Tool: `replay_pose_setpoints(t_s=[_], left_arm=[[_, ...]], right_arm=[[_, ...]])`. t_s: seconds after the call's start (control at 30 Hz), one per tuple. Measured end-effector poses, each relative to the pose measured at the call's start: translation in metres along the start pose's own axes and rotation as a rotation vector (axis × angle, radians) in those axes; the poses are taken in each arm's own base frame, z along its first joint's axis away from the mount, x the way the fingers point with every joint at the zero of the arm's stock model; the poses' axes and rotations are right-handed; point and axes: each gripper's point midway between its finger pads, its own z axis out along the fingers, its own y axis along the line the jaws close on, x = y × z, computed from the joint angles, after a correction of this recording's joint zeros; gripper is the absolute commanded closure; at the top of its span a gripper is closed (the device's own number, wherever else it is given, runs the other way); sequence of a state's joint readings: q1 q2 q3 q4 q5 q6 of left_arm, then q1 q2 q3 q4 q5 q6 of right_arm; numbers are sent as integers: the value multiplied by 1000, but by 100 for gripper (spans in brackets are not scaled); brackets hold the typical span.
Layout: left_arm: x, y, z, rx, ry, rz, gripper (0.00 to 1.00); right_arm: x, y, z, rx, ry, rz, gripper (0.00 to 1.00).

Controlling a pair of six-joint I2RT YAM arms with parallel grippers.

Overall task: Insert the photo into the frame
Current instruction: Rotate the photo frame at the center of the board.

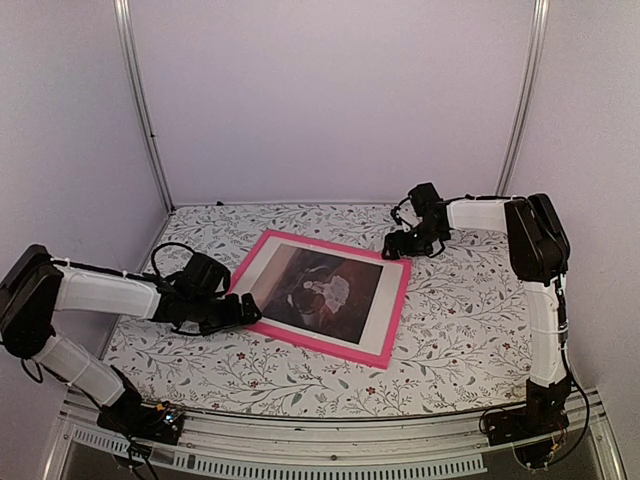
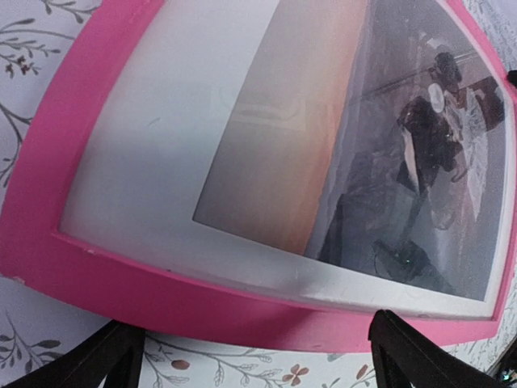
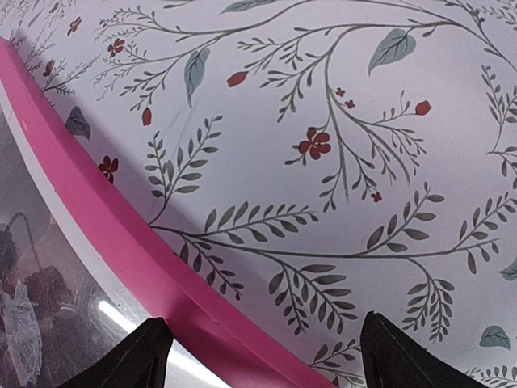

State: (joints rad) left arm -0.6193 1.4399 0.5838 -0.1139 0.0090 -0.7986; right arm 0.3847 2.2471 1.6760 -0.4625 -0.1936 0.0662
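Observation:
The pink frame (image 1: 318,343) lies flat on the flowered table, turned slightly. The photo (image 1: 322,290), a dark print with a small white-dressed figure and a white margin, lies inside its rails. My left gripper (image 1: 240,312) is open at the frame's left edge, low over the table. In the left wrist view its fingers straddle the cloth just short of the pink rail (image 2: 161,291), with the photo (image 2: 404,162) beyond. My right gripper (image 1: 397,247) is open by the frame's far right corner. In the right wrist view the rail (image 3: 105,234) runs between its fingers (image 3: 149,352), which hold nothing.
A flower-patterned cloth (image 1: 460,320) covers the table. Pale walls and two metal posts (image 1: 145,110) close in the back and sides. The table's near edge has a white slotted rail (image 1: 330,465) where both arm bases stand.

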Motion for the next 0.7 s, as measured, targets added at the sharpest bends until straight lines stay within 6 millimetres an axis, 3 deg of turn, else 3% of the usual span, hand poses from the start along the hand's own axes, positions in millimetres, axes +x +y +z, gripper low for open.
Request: replay_pose_setpoints(t_s=[0.33,0.53,0.7], left_arm=[[-27,-25,22,62,-58,-16,0],[-54,-32,39,65,-74,-11,0],[-88,-43,61,63,-81,30,0]], right_arm=[[20,3,-5,-51,-1,-4,25],[69,3,-34,-45,42,47,27],[119,13,-61,-66,81,110,26]])
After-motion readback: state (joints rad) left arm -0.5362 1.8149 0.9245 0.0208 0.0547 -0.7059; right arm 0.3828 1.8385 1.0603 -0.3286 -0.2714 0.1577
